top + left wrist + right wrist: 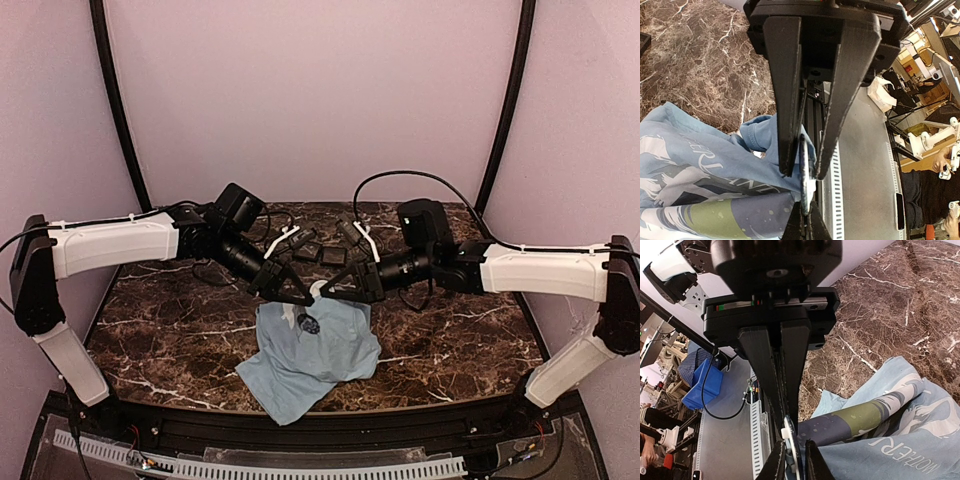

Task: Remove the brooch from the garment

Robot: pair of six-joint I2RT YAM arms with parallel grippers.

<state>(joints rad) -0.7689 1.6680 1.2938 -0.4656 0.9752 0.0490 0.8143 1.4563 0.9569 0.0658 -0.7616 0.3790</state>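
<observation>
The light-blue printed shirt [318,362] lies crumpled at the table's near middle, one part lifted toward the grippers. Both grippers meet just above it. The brooch shows edge-on as a thin dark disc [805,167] between the fingers of my left gripper [804,172], with a fold of shirt [695,165] against it. My right gripper [788,416] is shut, pinching the brooch's rim [794,452] where a white tab shows. In the top view the left gripper [304,293] and the right gripper [326,290] touch tip to tip with the brooch showing as a small pale disc between them.
Several small square black trays [322,252] sit behind the grippers at the table's far middle; one corner shows in the left wrist view [643,43]. The marble table [170,330] ends at a black front rail [300,430]. Cables loop over both arms.
</observation>
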